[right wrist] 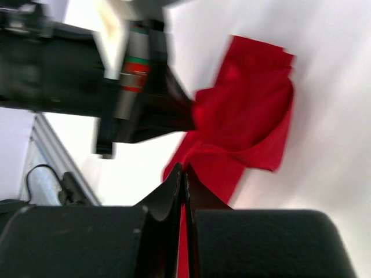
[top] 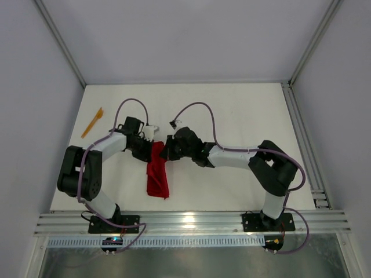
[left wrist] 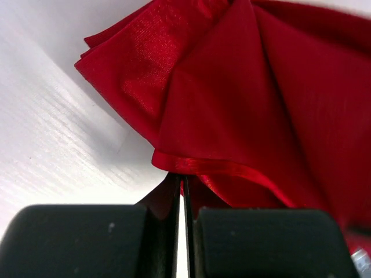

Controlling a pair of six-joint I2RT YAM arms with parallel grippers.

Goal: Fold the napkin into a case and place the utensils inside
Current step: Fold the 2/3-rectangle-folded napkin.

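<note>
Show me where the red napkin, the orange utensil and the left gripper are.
napkin (top: 157,179), top view, lower half of the cloth.
orange utensil (top: 93,122), top view, middle of its length.
left gripper (left wrist: 181,177), left wrist view, between its fingertips pinching the napkin's hem.

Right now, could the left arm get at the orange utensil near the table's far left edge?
Probably not yet: the left pincer is shut on the red napkin. Otherwise the orange utensil lies close to that arm, with nothing standing between them.
</note>
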